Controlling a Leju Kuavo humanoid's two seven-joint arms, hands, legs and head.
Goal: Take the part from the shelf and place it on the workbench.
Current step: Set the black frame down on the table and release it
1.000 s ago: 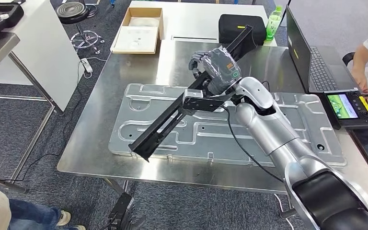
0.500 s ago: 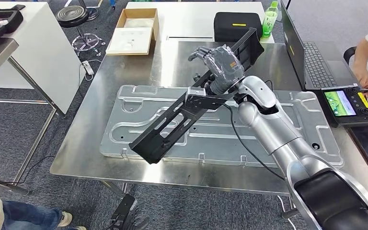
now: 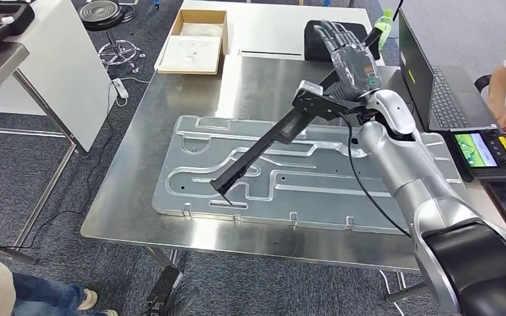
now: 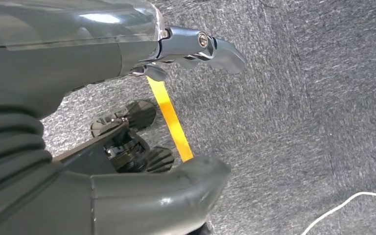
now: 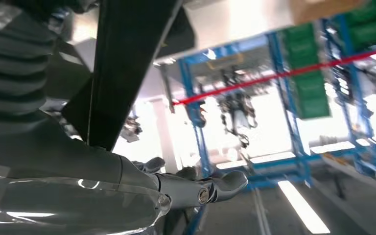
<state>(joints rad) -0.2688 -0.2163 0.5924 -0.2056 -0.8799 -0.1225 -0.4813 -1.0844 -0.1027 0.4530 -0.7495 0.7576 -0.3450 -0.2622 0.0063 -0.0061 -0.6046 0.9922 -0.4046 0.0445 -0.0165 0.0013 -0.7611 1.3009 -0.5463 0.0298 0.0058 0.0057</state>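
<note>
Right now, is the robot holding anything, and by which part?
The right hand holds a long black bracket near its middle; the lower end is in the air above the metal panel. The left hand holds nothing.

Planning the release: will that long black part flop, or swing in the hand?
Probably stiff: the black part runs straight through the right hand, sloping down over the stamped metal panel. Held nearer the middle, it likely pivots. Its low tip hangs clear above the shiny metal.

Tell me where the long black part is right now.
In the head view the long black part slants across the middle of the steel workbench, its low end in the air over the embossed metal plate, its upper end sticking out beyond the right hand.
</note>
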